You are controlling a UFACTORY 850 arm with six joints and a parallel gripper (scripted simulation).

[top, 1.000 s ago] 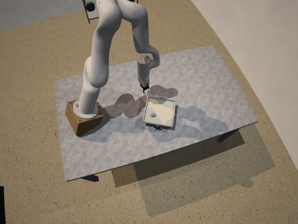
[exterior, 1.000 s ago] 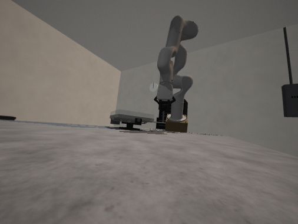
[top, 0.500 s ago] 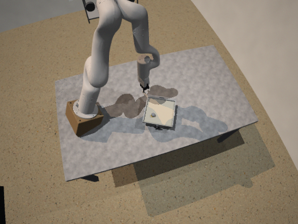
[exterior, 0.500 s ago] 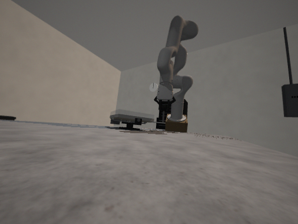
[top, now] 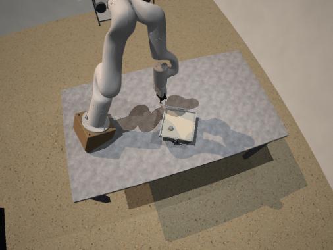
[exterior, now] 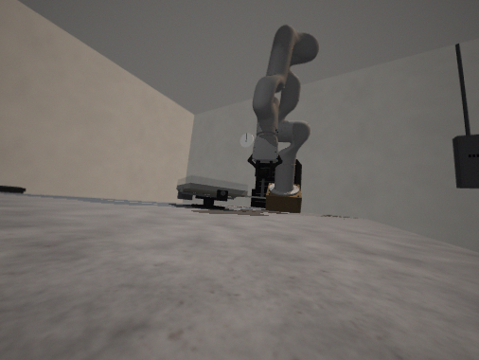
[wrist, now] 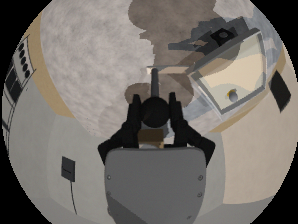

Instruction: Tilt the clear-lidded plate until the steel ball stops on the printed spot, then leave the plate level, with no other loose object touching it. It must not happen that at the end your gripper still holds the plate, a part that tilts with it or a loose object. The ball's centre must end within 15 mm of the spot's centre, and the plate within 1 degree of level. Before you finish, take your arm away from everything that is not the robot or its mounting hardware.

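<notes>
The square clear-lidded plate (top: pixel 178 124) sits on a small dark pivot stand in the middle of the grey table. It also shows in the low side view (exterior: pixel 212 187) and in the wrist view (wrist: pixel 233 79). The steel ball (top: pixel 171 128) lies near the plate's left edge, in its front half, and shows in the wrist view (wrist: pixel 233 94). I cannot make out the printed spot clearly. My gripper (top: pixel 161 97) points down at the plate's back left corner and has its fingers apart around the round black knob on a thin handle rod (wrist: pixel 154 83) that sticks out from the plate.
The arm's brown base block (top: pixel 93 131) stands at the table's left side. A dark clamp part (top: pixel 176 141) sticks out under the plate's front edge. A dark box (exterior: pixel 466 161) hangs on the wall at the right.
</notes>
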